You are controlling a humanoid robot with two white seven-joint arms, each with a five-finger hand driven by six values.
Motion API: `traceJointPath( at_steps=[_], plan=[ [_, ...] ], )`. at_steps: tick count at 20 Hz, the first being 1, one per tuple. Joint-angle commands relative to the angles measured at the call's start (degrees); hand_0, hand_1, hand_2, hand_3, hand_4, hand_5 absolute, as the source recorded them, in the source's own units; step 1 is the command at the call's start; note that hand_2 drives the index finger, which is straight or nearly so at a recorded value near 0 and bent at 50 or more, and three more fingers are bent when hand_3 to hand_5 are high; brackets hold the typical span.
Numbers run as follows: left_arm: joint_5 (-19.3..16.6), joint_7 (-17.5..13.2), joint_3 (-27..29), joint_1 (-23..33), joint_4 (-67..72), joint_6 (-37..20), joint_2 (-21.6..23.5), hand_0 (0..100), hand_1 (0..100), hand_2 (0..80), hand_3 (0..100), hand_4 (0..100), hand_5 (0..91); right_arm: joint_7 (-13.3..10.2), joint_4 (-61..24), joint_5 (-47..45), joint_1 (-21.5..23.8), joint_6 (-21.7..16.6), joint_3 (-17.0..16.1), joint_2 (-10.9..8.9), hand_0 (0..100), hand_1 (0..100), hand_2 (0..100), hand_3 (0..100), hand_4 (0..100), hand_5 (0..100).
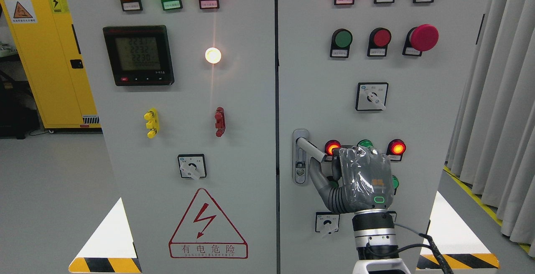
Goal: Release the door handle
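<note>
The silver door handle (311, 148) sits on the right cabinet door (418, 119). Its lever is swung out to the lower right from its lock plate (299, 169). My right hand (328, 161), wrapped in clear plastic, rises from the bottom edge with its back toward me. Its fingers curl just right of the lever's free end, and the thumb (316, 176) lies just beneath the lever. The lever's tip is in view left of the fingers. My left arm does not show.
Lit red lamps (332, 146) and green buttons flank the hand, with a rotary switch (328, 222) below it. The left door (188, 140) carries a meter, lamps and a hazard triangle. A yellow cabinet (46, 57) stands far left and curtains (497, 98) hang at right.
</note>
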Motion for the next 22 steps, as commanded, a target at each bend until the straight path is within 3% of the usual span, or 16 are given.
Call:
traceJointPath(
  at_steps=[1, 22],
  plan=[
    [0.0, 0.01, 0.0, 0.0, -0.7, -0.02, 0.0, 12, 56, 0.0, 0, 0, 0.0, -0.15, -0.15, 0.0, 0.02, 0.0, -0.09, -0.01, 53, 40, 98, 100, 100, 100],
    [0.0, 0.01, 0.0, 0.0, -0.7, -0.02, 0.0, 12, 56, 0.0, 0, 0, 0.0, 0.2, -0.41, 0.0, -0.77, 0.0, -0.44, 0.08, 52, 40, 99, 100, 100, 100]
  ],
)
